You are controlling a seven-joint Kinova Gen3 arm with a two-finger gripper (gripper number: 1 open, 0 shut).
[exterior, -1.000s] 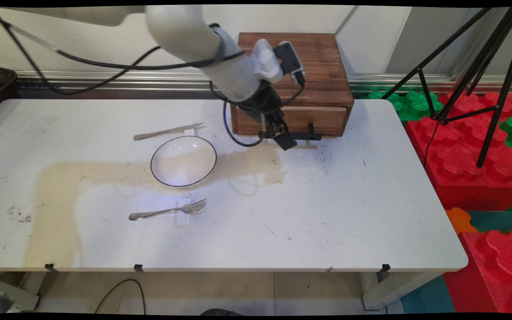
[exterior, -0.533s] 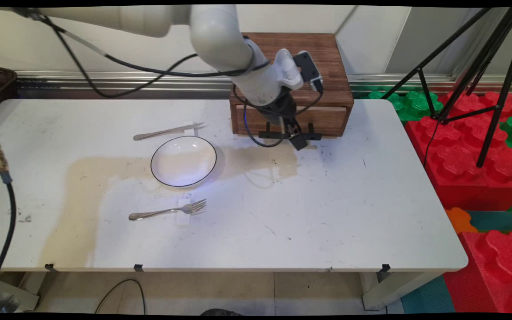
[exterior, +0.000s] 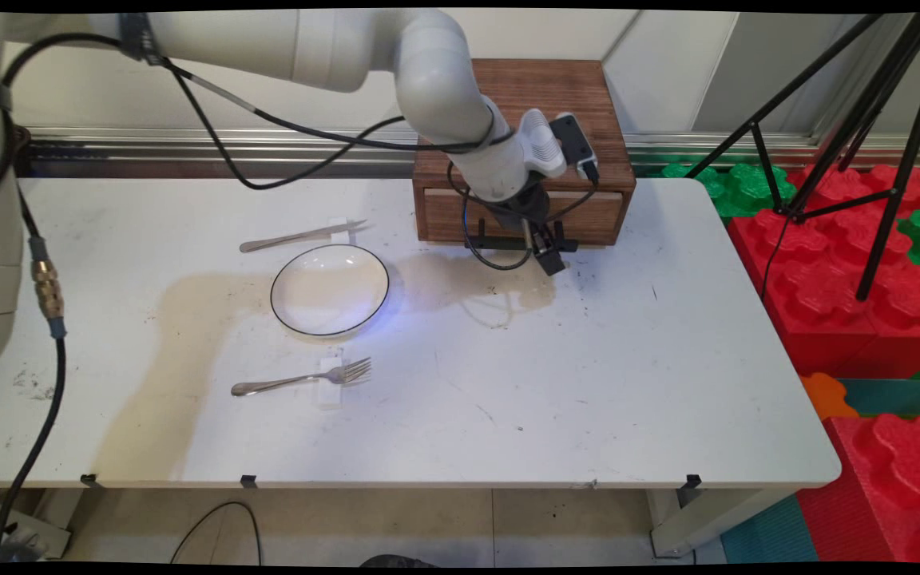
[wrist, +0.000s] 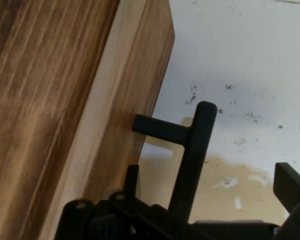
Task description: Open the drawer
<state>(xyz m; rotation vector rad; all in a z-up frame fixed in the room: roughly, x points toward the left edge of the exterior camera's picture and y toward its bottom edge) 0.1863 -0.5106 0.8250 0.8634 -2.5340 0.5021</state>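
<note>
Brown wooden box [exterior: 548, 120] with a black handle [wrist: 192, 160]; white bowl [exterior: 330, 289] with a thin black rim; white surface [exterior: 588, 383] with the arm's tan shadow

Main view looks down from above the counter's [exterior: 588, 383] near side toward the wall; hand view sits close against the wooden drawer box [exterior: 540, 96] [wrist: 55, 95], which both share.
</note>
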